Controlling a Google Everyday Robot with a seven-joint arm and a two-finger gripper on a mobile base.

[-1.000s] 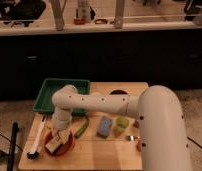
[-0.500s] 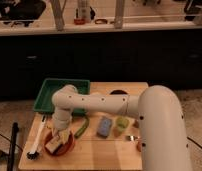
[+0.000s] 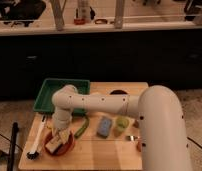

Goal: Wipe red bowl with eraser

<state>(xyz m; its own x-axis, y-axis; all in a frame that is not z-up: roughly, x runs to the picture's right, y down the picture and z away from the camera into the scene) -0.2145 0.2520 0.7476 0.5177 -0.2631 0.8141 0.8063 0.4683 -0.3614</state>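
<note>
Nothing has visibly shifted since a second ago: arm, bowl and block sit where they were. On the wooden worktop (image 3: 109, 150), the white arm (image 3: 94, 102) reaches from the large housing at 4 o'clock across to the left, bends at an elbow near the green tray (image 3: 44, 95), and drops down to the claw (image 3: 60, 136) at the worktop's 8 o'clock corner. The claw hangs directly over the red bowl (image 3: 68, 146), which lies flat near the front left edge. Inside the bowl rests the eraser (image 3: 55, 145), a pale tan block, right under the claw; whether the claw is clamped on it or merely touching it, I cannot tell. Just left of the bowl, a white-handled brush (image 3: 36, 142) lies with its dark head toward the front. At 3 o'clock from the bowl lie a green pod-shaped piece (image 3: 82, 128), then a blue sponge (image 3: 104, 126) and a yellow-green cup (image 3: 122, 124). The green tray sits at the worktop's 10 o'clock corner.
</note>
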